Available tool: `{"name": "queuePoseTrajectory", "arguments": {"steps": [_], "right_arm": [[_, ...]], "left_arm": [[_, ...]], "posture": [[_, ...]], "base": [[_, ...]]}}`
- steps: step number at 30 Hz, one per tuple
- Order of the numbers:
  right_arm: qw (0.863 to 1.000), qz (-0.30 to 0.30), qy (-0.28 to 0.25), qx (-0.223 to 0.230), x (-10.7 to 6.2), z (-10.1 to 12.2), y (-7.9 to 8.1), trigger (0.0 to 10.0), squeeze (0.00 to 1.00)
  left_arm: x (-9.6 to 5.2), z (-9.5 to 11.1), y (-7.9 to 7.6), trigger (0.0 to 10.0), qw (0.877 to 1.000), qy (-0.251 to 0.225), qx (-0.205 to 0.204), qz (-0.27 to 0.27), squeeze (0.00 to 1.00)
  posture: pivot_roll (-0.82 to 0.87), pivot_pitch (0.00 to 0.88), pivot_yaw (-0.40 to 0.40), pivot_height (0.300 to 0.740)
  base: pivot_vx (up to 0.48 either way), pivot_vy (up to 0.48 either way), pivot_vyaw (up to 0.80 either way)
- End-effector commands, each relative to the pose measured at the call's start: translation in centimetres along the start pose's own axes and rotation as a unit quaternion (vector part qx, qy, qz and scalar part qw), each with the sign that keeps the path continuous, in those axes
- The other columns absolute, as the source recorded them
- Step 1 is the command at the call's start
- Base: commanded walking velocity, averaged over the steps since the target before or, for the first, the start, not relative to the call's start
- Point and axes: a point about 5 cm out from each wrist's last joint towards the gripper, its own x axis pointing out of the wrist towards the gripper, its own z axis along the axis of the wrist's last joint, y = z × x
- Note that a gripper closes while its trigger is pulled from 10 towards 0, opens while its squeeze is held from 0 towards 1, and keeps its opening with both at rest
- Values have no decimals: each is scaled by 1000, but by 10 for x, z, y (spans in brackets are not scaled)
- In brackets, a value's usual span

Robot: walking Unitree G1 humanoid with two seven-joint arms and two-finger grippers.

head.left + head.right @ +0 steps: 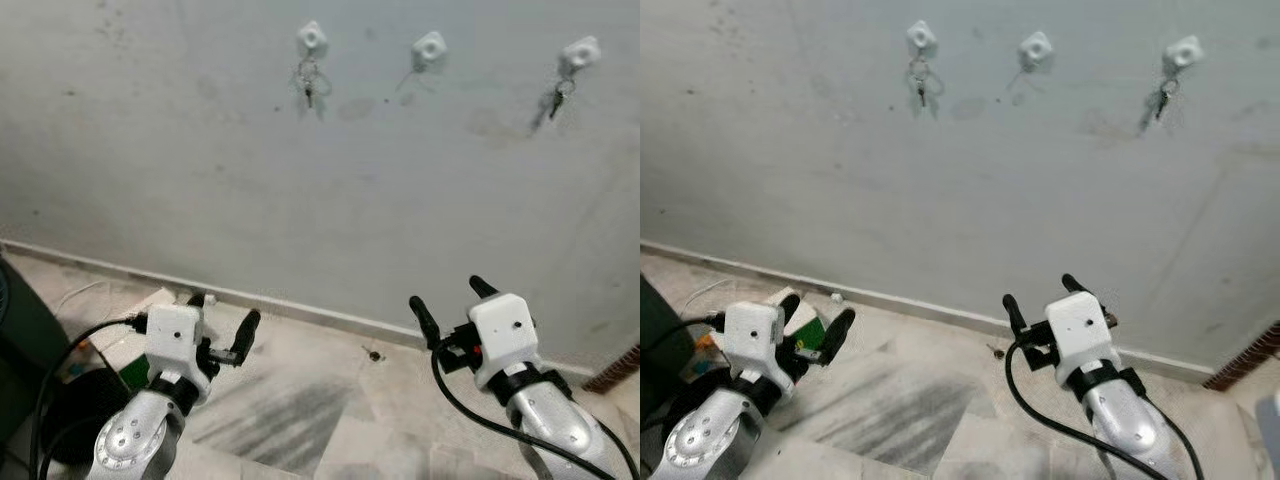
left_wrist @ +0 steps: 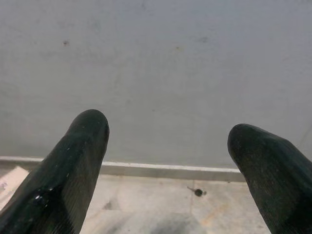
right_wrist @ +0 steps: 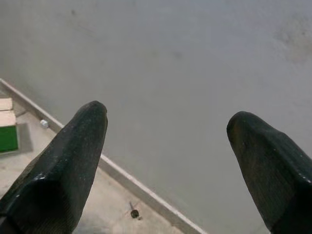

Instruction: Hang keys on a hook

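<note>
Left eye view: keys (image 1: 308, 82) are hanging on a hook (image 1: 312, 38); left gripper (image 1: 222, 322) and right gripper (image 1: 452, 297) are gaping wide, holding nothing.

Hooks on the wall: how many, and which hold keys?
3. Left hook holds keys; middle hook looks bare, though a faint mark hangs beside it; right hook holds keys.

Three white hooks sit in a row high on the grey wall (image 1: 300, 190): the left hook (image 1: 312, 38) and the right hook (image 1: 580, 52) each carry keys, the middle hook (image 1: 429, 47) is bare. On the tiled floor (image 1: 310, 400), a small dark object (image 1: 374, 354) lies near the skirting, and a green-and-white box (image 1: 805, 325) lies toward the left edge.
</note>
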Motion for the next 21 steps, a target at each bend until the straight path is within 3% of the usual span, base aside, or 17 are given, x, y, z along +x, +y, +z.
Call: {"name": "queuePoseTrajectory", "arguments": {"steps": [1, 5, 18, 21], "right_arm": [[1000, 3, -10, -7, 2, 5, 0, 10000, 0], [1000, 10, -15, -13, 4, 7, 0, 10000, 0], [1000, 19, -16, -9, 6, 7, 3, 10000, 0], [1000, 21, -19, -3, 6, 7, 4, 10000, 0]], "left_arm": [[0, -2, 3, 10000, 1000, 8, -1, 12, 0], [3, -3, 2, 10000, 1000, 6, -8, 16, 0], [4, -3, 3, 10000, 1000, 9, -8, 24, 0], [5, -3, 2, 10000, 1000, 9, -7, 25, 0]], "posture": [[-24, 83, 27, 740], [-25, 83, 27, 740], [-24, 90, 27, 740], [-22, 91, 27, 740]], "base": [[0, 0, 0], [0, 0, 138], [0, 0, 792], [0, 412, 371]]}}
